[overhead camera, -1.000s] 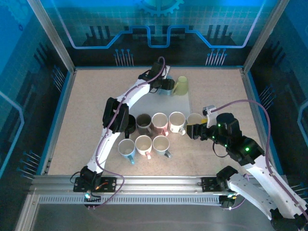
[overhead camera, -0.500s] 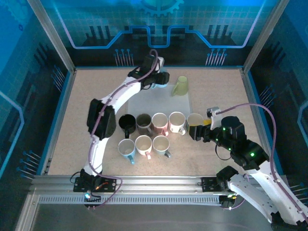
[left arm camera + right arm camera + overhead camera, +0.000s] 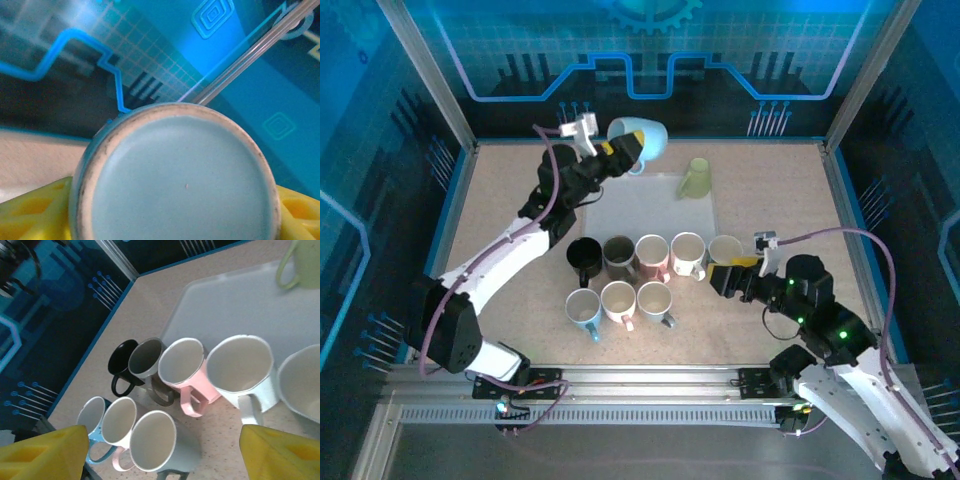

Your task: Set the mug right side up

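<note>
Light blue and glazed, the mug (image 3: 642, 138) hangs clear of the bench (image 3: 490, 220) in the upper middle of the overhead view, in front of the back wall. It is tipped onto its side and clamped in the left tool (image 3: 625, 148), whose arm reaches up from the lower left of the frame. In the left wrist view the mug's round, flat base (image 3: 180, 180) faces the camera, with a yellow finger (image 3: 30, 215) pressed against it at the lower left corner and another at the lower right.

The right tool (image 3: 728, 272) hovers right of centre in the overhead view, just beside the cream mug (image 3: 724, 247) at the right end of the back row. Its jaws stand apart with nothing between them. In the right wrist view its yellow fingers (image 3: 45, 452) sit in the two bottom corners, with the cluster of mugs below.

That cluster stands mouth-up in the middle of the bench. The back row, left to right, has a black mug (image 3: 584, 255), a grey mug (image 3: 618, 254), a pink mug (image 3: 652, 254), a white mug (image 3: 688, 252) and the cream one. The front row has three more mugs (image 3: 618, 300).

A white mat (image 3: 645, 205) lies above the cluster, and a green mug (image 3: 696, 178) stands at its upper right corner.
</note>
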